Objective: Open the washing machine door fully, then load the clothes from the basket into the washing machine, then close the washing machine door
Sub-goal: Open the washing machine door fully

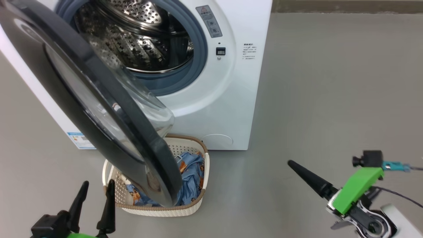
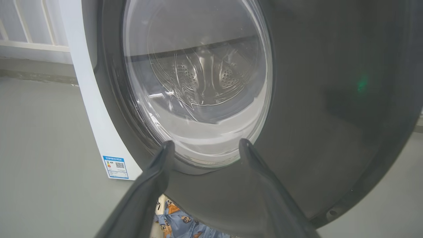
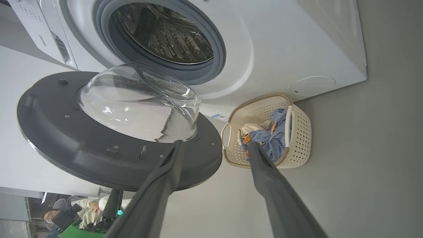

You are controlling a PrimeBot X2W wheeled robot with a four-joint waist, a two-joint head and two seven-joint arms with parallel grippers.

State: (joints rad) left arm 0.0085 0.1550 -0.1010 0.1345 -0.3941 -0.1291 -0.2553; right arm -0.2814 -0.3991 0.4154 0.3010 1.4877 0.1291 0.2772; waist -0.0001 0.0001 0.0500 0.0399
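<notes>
This looks like a bare test room or lab fitted out for laundry work rather than a lived-in home. A big white front-loading washing machine (image 1: 224,109) stands on a wide, smooth grey floor (image 1: 330,82) that runs back to a plain dull skirting strip (image 1: 347,6). A small cream-white perforated plastic basket (image 1: 172,211) with a brown woven-look rim sits on the floor before the machine, and in the right wrist view a person (image 3: 87,211) in pale clothes is in the background.

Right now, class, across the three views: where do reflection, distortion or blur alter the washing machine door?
Head view: the washing machine door shows rim reflections. Left wrist view: its glass warps the drum; the left end effector blurs up close. Right wrist view: highlights streak the glass bowl.
</notes>
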